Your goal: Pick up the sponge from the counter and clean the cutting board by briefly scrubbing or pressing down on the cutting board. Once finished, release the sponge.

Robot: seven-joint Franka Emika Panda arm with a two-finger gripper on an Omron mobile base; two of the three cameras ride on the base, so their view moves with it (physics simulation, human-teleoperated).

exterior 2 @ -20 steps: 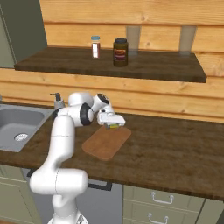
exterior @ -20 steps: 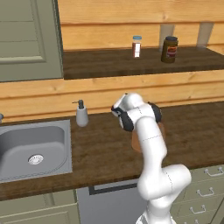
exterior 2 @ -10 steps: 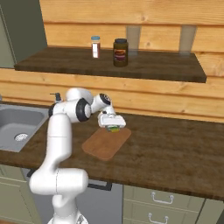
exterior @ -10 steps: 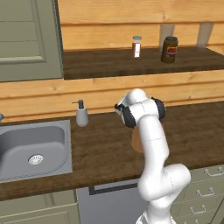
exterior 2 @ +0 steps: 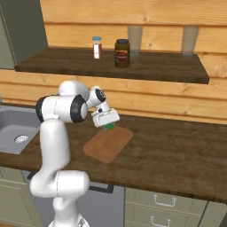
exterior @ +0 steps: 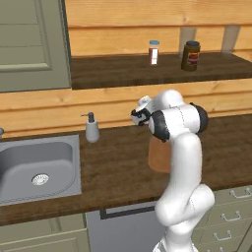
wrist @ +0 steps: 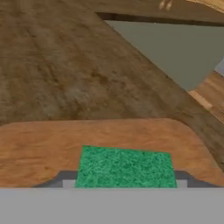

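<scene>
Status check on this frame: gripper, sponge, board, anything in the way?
Gripper shut on sponge. Sponge over cutting board far end. Nothing in the way.

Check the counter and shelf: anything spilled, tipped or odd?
Nothing stands out. The gripper holds the sponge over the cutting board, which lies flat on the counter. The soap dispenser and both shelf jars stand upright; no spills.

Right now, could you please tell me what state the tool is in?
Tool: shut on the green sponge, held over the far end of the cutting board.
</scene>
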